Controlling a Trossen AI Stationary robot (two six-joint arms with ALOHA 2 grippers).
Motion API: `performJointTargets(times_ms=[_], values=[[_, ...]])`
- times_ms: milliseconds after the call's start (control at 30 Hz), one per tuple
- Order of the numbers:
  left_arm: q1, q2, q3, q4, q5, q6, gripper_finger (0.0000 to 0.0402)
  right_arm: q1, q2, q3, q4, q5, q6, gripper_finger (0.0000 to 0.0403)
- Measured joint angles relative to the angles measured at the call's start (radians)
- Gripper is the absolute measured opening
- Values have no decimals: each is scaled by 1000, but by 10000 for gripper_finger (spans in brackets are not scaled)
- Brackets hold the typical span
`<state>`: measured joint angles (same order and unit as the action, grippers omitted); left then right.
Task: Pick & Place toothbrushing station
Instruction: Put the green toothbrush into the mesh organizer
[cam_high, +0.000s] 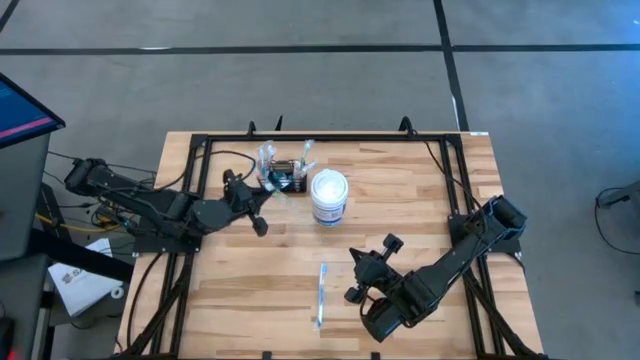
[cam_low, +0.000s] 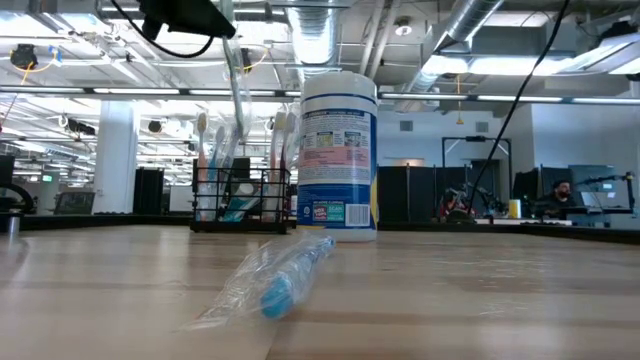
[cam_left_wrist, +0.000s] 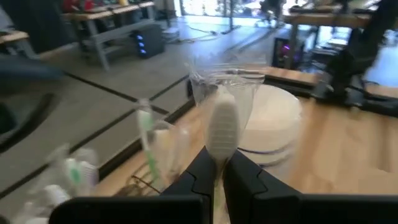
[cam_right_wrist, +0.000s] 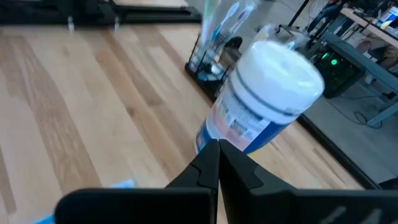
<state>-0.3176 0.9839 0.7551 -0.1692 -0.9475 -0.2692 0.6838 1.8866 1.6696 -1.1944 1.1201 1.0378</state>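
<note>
The toothbrushing station, a black wire rack (cam_high: 286, 179) (cam_low: 242, 201) (cam_right_wrist: 213, 64), stands at the table's far middle with several brushes upright in it. My left gripper (cam_high: 266, 192) (cam_left_wrist: 216, 167) is just left of the rack and above it, shut on a toothbrush (cam_left_wrist: 221, 123) (cam_low: 238, 85) in a clear wrapper. Another wrapped toothbrush (cam_high: 321, 293) (cam_low: 277, 281) lies flat on the near middle of the table. My right gripper (cam_high: 353, 259) (cam_right_wrist: 218, 155) hovers shut to the right of it, pointing toward the white tub (cam_high: 329, 196). My left gripper pinches the wrapped toothbrush between its two fingers, just behind the bristled head (cam_left_wrist: 216, 158), which sticks out past the fingertips. The brush is lifted clear of the table. In the low view it reaches steeply down from the gripper toward the rack's top (cam_low: 244, 130).
The round white lidded tub (cam_low: 338, 155) (cam_right_wrist: 264, 102) (cam_left_wrist: 273, 124) stands right beside the rack, on its right. Black frame rails (cam_high: 330, 137) run along the table's far and side edges. Bare wood lies between the tub and the lying toothbrush.
</note>
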Motion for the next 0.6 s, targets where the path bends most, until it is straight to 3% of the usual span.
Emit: performJointTargets(times_ms=[200, 600], values=[[42, -4, 0, -44, -60, -9, 6, 0, 0, -13, 13, -23, 1, 0], [153, -4, 0, -135, -63, -28, 6, 0, 0, -12, 24, -23, 1, 0]])
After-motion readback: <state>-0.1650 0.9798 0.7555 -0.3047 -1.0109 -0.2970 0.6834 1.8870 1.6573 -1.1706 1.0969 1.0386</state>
